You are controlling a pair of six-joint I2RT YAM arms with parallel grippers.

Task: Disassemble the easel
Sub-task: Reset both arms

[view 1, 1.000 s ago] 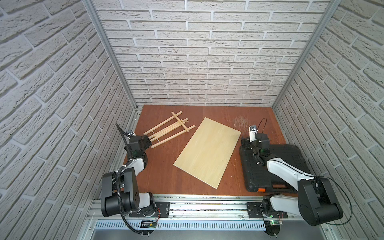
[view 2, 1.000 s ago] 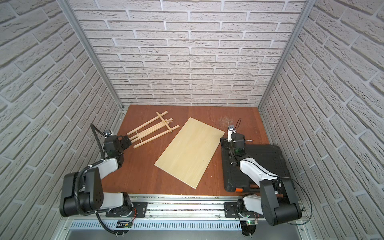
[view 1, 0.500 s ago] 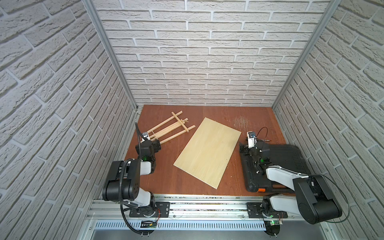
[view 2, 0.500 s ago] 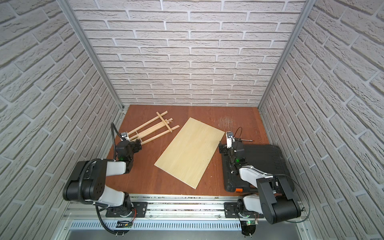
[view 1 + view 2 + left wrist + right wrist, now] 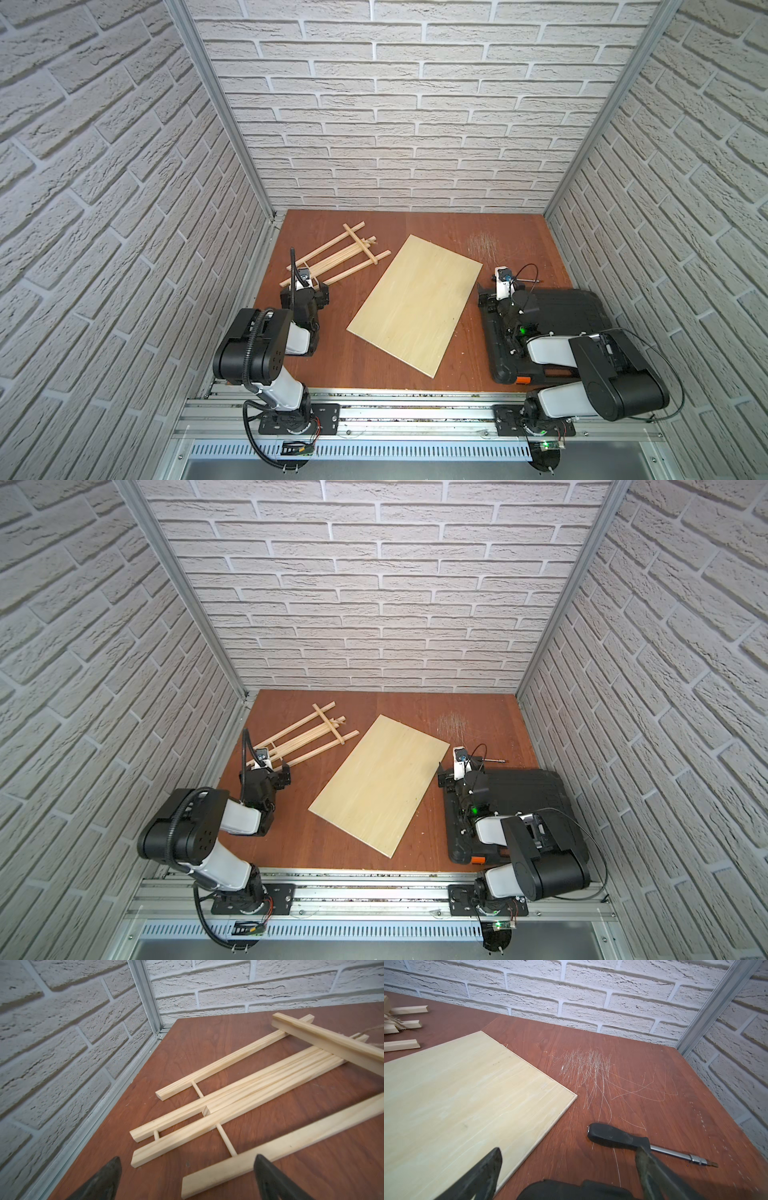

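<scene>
I see the easel (image 5: 340,257) flat, just ahead of left gripper (image 5: 306,289), my nearer one; slats point away; jaws wide, empty.

Easel (image 5: 344,255) recorded lying flat, legs folded together, at the far left of the table (image 5: 519,232). Pale thin slats are joined by dowels; one crossbar (image 5: 332,1043) is laid across. String (image 5: 393,1021), possibly jute, is bunched beside it.

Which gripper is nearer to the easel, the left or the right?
Left. The left gripper is open at the near slat ends of the easel. The right gripper is far off, across the plywood board, by the black case.
</scene>
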